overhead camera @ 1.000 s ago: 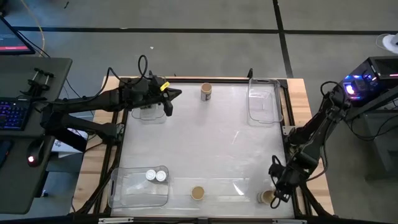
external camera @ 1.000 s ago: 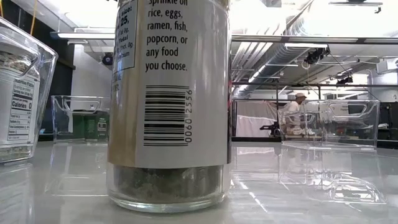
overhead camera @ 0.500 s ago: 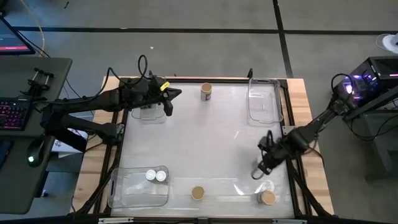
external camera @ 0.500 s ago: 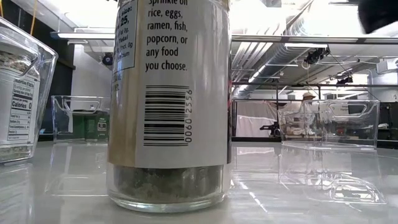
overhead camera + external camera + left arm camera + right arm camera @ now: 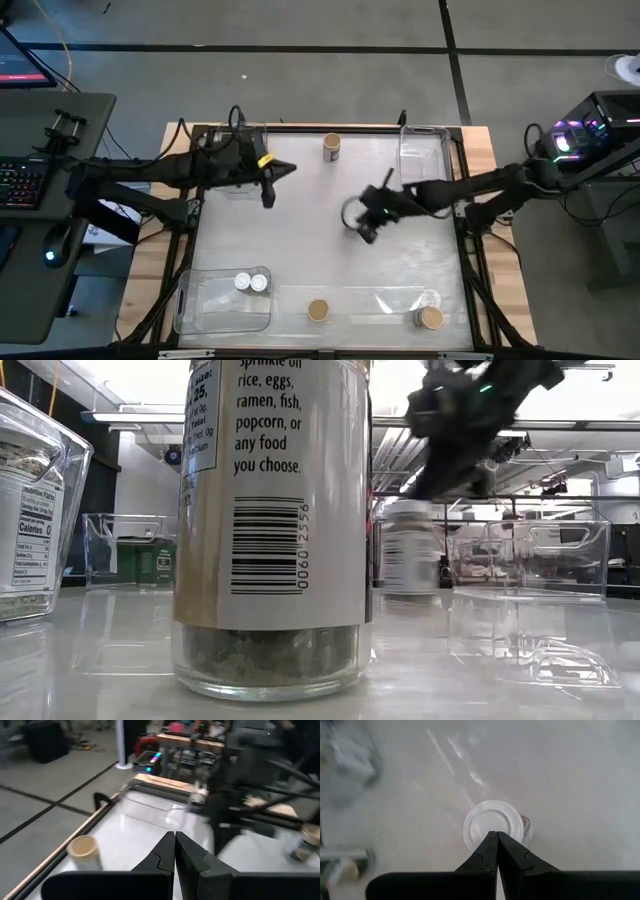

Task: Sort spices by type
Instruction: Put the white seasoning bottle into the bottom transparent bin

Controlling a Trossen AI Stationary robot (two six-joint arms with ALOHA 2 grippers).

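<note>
My right gripper (image 5: 362, 230) is shut over the table's middle, pointing down. A round white-topped jar (image 5: 492, 826) shows just beyond its fingertips and also in the low view (image 5: 410, 550). My left gripper (image 5: 268, 190) is shut and empty at the far left, next to a clear bin (image 5: 240, 182). Two white-topped jars (image 5: 251, 283) stand in the near-left bin (image 5: 205, 305). Tan-topped jars stand at the far edge (image 5: 331, 148), the near middle (image 5: 317, 311) and the near right corner (image 5: 431, 318). No black boxy containers show. My right gripper's shut fingertips (image 5: 506, 851) stand over the jar's white top (image 5: 492, 817), coming from above and pointing down. Whether they touch the jar I cannot tell.
A clear bin (image 5: 425, 165) stands at the far right. The near-middle jar fills the low view (image 5: 270, 530) close to the camera. Bare table lies between the bins in the left half and along the near edge.
My right gripper has gone from the near right corner, beside the tan-topped jar, toward the far and left, to the table's middle. A white-topped jar now shows under it where none stood before. My left gripper has gone a little toward the near edge.
</note>
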